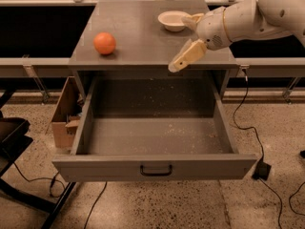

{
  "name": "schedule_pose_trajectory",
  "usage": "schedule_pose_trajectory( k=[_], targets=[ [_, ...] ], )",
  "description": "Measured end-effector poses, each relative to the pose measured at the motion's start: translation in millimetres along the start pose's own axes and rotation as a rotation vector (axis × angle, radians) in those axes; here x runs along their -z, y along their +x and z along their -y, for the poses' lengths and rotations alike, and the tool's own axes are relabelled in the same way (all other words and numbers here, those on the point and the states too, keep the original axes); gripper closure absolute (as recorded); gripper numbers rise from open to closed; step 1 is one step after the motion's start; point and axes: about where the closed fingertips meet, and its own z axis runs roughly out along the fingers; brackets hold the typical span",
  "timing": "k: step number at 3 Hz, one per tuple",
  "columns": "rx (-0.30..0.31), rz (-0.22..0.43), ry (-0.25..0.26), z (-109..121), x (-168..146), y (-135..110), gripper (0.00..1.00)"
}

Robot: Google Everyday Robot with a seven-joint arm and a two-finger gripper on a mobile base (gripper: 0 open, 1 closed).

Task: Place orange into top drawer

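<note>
The orange [104,43] sits on the left side of the grey cabinet top [138,42]. The top drawer [155,128] is pulled fully open below it, with nothing on its speckled floor and a dark bar handle [156,169] at the front. My gripper [178,44] hangs over the right part of the cabinet top, well to the right of the orange and apart from it. Its cream fingers [187,56] are spread open and hold nothing.
A shallow white bowl [173,20] stands at the back right of the cabinet top, just beside the upper finger. A cardboard box [64,113] stands on the floor left of the drawer. Cables and a black frame [19,175] lie on the floor.
</note>
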Motion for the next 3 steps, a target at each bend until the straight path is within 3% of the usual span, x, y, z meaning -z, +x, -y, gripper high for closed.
schedule_pose_trajectory(
  k=[1, 2, 3],
  targets=[
    [-0.023, 0.065, -0.021, 15.9, -38.1, -2.6, 0.0],
    [-0.055, 0.139, -0.071, 40.5, -105.2, -8.7, 0.0],
    [-0.076, 0.174, -0.106, 48.7, -145.7, -12.7, 0.0]
  ],
)
